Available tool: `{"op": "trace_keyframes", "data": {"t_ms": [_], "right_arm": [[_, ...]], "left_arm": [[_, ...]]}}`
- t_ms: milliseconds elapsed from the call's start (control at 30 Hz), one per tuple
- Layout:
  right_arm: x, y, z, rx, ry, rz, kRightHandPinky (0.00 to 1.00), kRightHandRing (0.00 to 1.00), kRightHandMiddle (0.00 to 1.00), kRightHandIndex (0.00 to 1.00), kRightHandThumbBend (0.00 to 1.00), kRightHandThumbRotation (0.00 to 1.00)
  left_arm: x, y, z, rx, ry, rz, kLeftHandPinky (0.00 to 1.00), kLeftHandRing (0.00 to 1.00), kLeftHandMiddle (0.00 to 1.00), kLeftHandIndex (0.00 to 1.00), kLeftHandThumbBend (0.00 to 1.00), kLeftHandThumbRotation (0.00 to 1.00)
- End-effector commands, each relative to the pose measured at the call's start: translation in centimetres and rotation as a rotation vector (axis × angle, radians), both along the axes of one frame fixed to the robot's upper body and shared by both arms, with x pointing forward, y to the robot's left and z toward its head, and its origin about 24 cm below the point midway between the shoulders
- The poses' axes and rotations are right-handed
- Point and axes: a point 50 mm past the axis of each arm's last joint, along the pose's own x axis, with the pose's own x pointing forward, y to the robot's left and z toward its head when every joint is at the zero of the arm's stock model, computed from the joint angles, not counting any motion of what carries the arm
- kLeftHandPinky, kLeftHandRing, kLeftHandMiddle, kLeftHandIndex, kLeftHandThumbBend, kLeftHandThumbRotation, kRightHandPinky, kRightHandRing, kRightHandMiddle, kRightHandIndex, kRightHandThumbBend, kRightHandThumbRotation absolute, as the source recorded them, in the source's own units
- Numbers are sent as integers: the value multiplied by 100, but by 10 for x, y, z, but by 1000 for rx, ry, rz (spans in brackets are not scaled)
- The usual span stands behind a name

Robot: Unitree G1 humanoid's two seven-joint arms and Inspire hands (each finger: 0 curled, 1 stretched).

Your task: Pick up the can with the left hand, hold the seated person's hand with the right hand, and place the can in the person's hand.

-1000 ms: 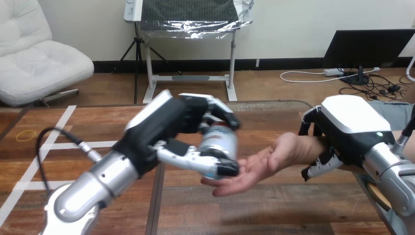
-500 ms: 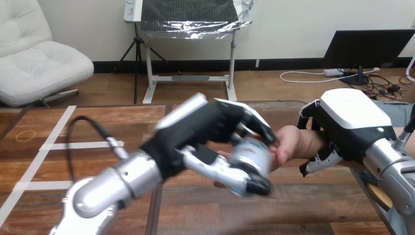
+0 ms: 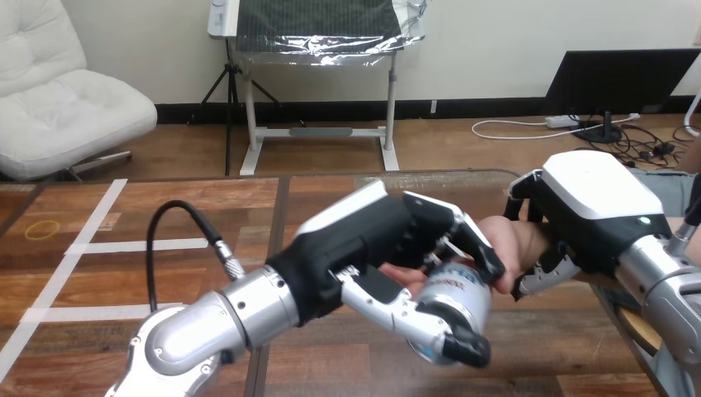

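Wood planks, dark and reddish, make up the table (image 3: 190,194) I am working over. A dark seam (image 3: 271,248) runs from 12 toward 6 o'clock just left of centre. Out at 9 o'clock, strips of white tape (image 3: 99,246) cross the boards, and a thin yellow ring (image 3: 43,229) lies flat near the left edge, well apart from everything else.

My left hand (image 3: 372,240) reaches in from 7 o'clock to the middle of the view. Its fingers (image 3: 467,240) are curled over the top of the can (image 3: 455,298) and the thumb (image 3: 430,322) wraps under it, so the can is gripped. I see the can at about 5 o'clock from centre, tilted and lifted off the table.

The person's hand (image 3: 508,248) comes in from 3 o'clock, palm up, right behind the can. I cannot tell whether the can rests on the palm.

My right hand (image 3: 591,207) sits over the person's wrist at 3 o'clock, with its fingers (image 3: 541,277) curled down round the wrist.
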Motion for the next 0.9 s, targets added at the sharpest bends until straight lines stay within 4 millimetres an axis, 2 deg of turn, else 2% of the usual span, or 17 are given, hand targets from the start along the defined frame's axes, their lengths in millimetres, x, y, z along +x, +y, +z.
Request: {"op": "trace_keyframes", "data": {"t_ms": [0, 400, 867], "right_arm": [[9, -12, 28, -7, -103, -56, 23, 29, 39, 49, 79, 0], [9, -13, 26, 0, -91, -67, 24, 31, 41, 49, 79, 0], [8, -15, 24, -8, -87, -61, 24, 31, 41, 49, 81, 0]], "left_arm": [[-2, -6, 23, -21, -105, -40, 32, 37, 45, 50, 78, 0], [-3, -5, 21, -36, -91, -43, 31, 36, 45, 51, 75, 0], [-2, -1, 21, -21, -94, -27, 34, 38, 45, 50, 73, 0]]}}
